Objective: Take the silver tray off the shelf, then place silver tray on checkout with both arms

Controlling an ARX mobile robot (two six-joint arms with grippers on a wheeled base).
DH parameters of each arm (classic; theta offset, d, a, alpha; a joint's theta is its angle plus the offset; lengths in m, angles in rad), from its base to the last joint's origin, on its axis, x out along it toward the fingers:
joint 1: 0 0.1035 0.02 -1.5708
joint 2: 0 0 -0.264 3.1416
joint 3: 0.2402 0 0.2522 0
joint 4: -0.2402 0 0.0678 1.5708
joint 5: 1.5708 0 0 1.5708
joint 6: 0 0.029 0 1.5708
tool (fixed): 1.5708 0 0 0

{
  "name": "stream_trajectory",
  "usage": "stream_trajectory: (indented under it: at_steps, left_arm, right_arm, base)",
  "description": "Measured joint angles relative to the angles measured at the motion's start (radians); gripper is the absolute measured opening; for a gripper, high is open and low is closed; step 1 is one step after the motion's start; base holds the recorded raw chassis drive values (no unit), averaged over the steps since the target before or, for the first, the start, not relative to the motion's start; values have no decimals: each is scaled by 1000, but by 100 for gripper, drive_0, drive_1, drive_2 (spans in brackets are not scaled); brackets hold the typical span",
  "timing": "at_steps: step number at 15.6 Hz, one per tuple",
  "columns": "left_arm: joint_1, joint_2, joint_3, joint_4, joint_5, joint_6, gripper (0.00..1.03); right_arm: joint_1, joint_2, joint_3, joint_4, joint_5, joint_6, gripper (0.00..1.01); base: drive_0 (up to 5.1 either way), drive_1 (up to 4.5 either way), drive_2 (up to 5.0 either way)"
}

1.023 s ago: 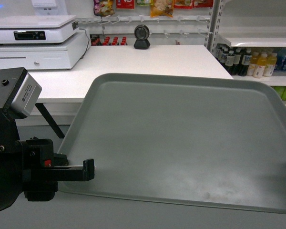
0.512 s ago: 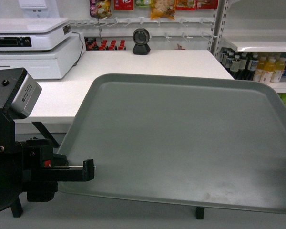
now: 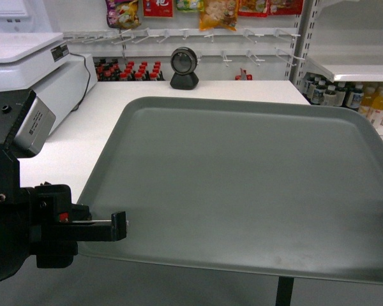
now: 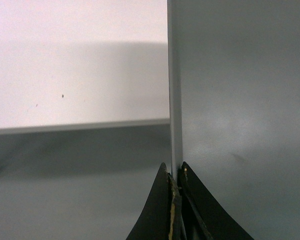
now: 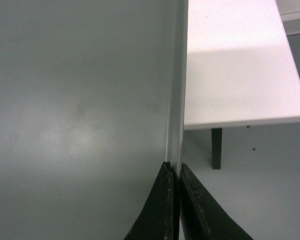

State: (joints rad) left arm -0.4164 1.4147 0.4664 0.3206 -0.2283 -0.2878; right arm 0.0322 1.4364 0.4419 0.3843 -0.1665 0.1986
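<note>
The silver tray [image 3: 242, 185] is held level in the air and fills most of the head view. Its far edge hangs over the white checkout [image 3: 70, 153]. My left gripper [image 3: 118, 226] is shut on the tray's left rim near the front corner. In the left wrist view its jaws [image 4: 175, 172] pinch the thin rim, with the tray [image 4: 240, 100] on the right and the checkout [image 4: 75, 65] on the left. My right gripper [image 5: 174, 170] is shut on the right rim of the tray [image 5: 80, 100] and lies outside the head view. The shelf [image 3: 351, 67] stands at the far right.
A white cash register [image 3: 32, 70] sits on the checkout's left end and a black round scanner [image 3: 184, 69] at its back edge. Bottles [image 3: 351, 95] line the lower shelf at right. A dark table leg [image 5: 216, 147] stands on the grey floor under the checkout's [image 5: 235, 65] near edge.
The checkout has come closer in the head view and now lies under the tray's far part. The tray and left gripper keep the same place in the view.
</note>
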Motion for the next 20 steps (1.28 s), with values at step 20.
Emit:
stream_trajectory:
  at_steps: [20]
  left_arm:
    - [0,2,0,1,0,0,3]
  right_arm:
    - [0,2,1,0,0,0,2]
  base:
    - [0,371,-370]
